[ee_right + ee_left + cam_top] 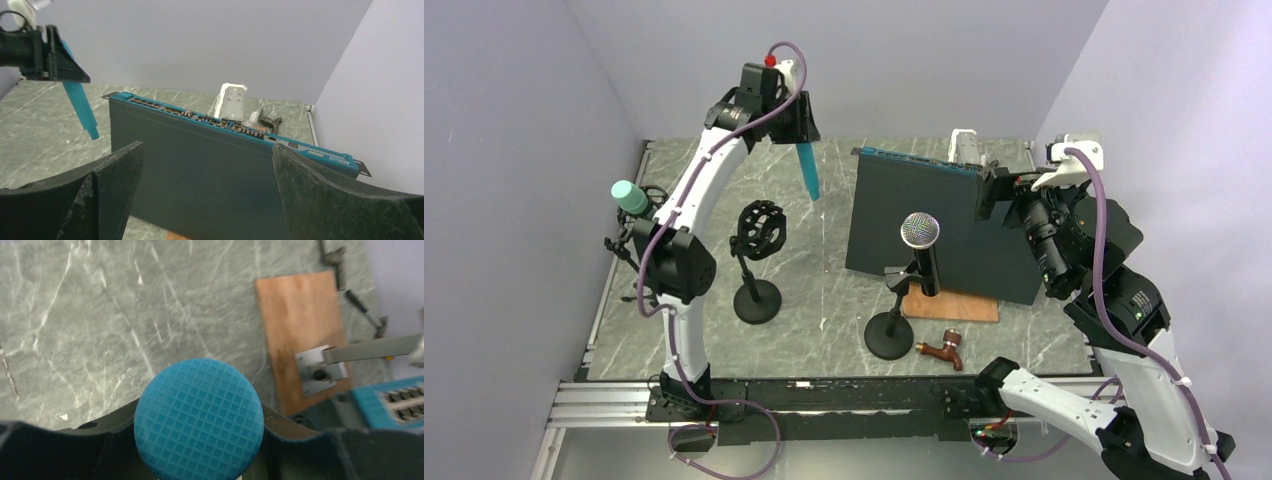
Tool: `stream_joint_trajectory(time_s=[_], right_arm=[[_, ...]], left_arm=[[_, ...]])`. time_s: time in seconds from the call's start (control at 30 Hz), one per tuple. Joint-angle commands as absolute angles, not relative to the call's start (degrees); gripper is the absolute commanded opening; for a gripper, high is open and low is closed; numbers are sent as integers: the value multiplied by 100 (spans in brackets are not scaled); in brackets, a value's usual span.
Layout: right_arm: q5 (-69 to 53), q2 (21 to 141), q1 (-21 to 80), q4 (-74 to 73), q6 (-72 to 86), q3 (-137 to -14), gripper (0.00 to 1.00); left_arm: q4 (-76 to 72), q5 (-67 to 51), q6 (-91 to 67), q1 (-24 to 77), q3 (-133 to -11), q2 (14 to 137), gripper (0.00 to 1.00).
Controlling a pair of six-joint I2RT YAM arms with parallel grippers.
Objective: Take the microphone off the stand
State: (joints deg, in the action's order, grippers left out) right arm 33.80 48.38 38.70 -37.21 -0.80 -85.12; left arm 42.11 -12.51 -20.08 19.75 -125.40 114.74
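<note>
My left gripper is raised high over the back of the table and is shut on a blue microphone, whose handle hangs down. In the left wrist view its blue grid-patterned head fills the space between the jaws of my left gripper. An empty black shock-mount stand stands below and to the left on a round base. My right gripper is open and empty at the top right corner of a dark box. In the right wrist view the right gripper faces the box, with the blue microphone at upper left.
A dark box with a blue edge stands upright mid-table on a wooden board. A silver-headed microphone sits in a second stand in front of it. A brown tap lies near the front. A teal-headed microphone stands at the left edge.
</note>
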Motion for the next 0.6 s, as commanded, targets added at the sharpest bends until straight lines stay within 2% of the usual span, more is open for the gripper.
stream_joint_trajectory(time_s=[0.0, 0.27, 0.57], right_arm=[[3400, 4860, 3854, -3819, -18, -8711, 100], [3388, 4882, 3858, -3725, -9, -8598, 100], [3287, 5117, 3858, -3879, -9, -8783, 100]], left_arm=[[4700, -1460, -1702, 1725, -12975, 11753, 0], [4832, -1743, -1674, 1415, -12669, 12154, 0], [5131, -839, -1463, 1393, -12904, 13001, 0]])
